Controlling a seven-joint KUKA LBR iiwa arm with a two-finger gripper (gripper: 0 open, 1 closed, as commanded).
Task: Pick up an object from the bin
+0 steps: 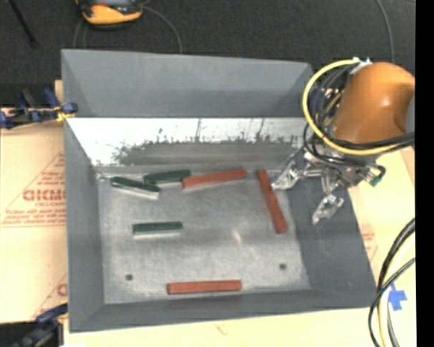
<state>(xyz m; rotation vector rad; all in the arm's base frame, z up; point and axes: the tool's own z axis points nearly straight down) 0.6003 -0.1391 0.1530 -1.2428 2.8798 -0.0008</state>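
The steep red bar (273, 201) is seen at 3 o'clock on the floor of the bin (195, 85), laid from 11 to 5 along the foot of the right wall. The tool (298, 201) is found just at its 3 o'clock, over that sloped wall, with its fingers (284, 179) spread wide and nothing held between them. One fingertip is seen close to the bar's upper end; contact cannot be judged. The orange cover (369, 103), ringed by cables, is seen at the tool's 1 o'clock.

A flat red bar (213, 178) is laid at 12 o'clock, its right end near the steep bar but apart. Two green bars (166, 175) (135, 186) are set just beside each other at 10 o'clock. A third green bar (157, 228) is placed alone at 9 o'clock, and a low red bar (203, 287) is laid at 6 o'clock along the near wall
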